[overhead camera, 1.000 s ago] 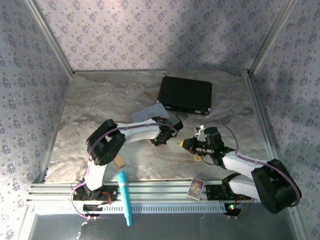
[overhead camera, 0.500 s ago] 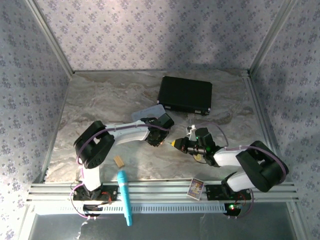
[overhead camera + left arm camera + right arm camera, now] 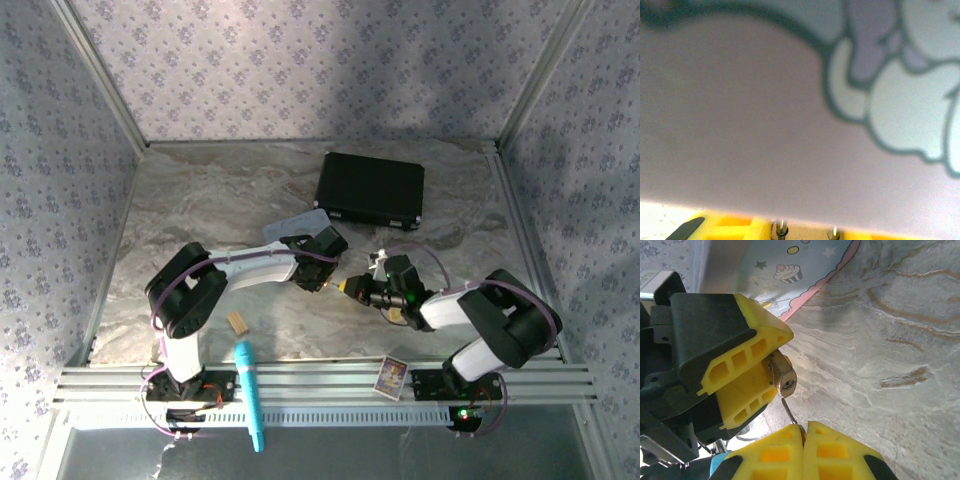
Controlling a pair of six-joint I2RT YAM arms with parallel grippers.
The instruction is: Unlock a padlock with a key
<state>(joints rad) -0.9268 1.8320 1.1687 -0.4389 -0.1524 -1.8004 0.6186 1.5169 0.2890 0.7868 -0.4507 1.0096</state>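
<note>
Grips the padlock point(image 3: 782, 376) in the left gripper point(image 3: 775, 365), yellow fingers point(image 3: 747, 352) clenched on the brass body from above and below. Turns the keyhole end toward the right wrist camera.

Pinches the key point(image 3: 789, 412) in the right gripper point(image 3: 804, 432), both yellow pads pressed together, the thin silvery blade sticking up from between them. Holds the blade tip just beneath the keyhole, slanted and not inside; cannot tell whether tip and lock body touch.

Seen from above: left gripper point(image 3: 325, 280) and right gripper point(image 3: 350, 288) tip to tip near the middle of the marbled table point(image 3: 200, 200), just in front of the pastel tin point(image 3: 295, 226). Padlock and key too small to make out there.

From the left wrist: blurred cartoon print of the pastel tin very close, a yellow finger along the bottom edge, two thin silver pins point(image 3: 781, 229) beside it.

Elsewhere on the table: black case point(image 3: 370, 190) at the back, tan block point(image 3: 237, 322) near the left arm, teal marker point(image 3: 250, 395) and small printed box point(image 3: 392, 375) at the near rail.
</note>
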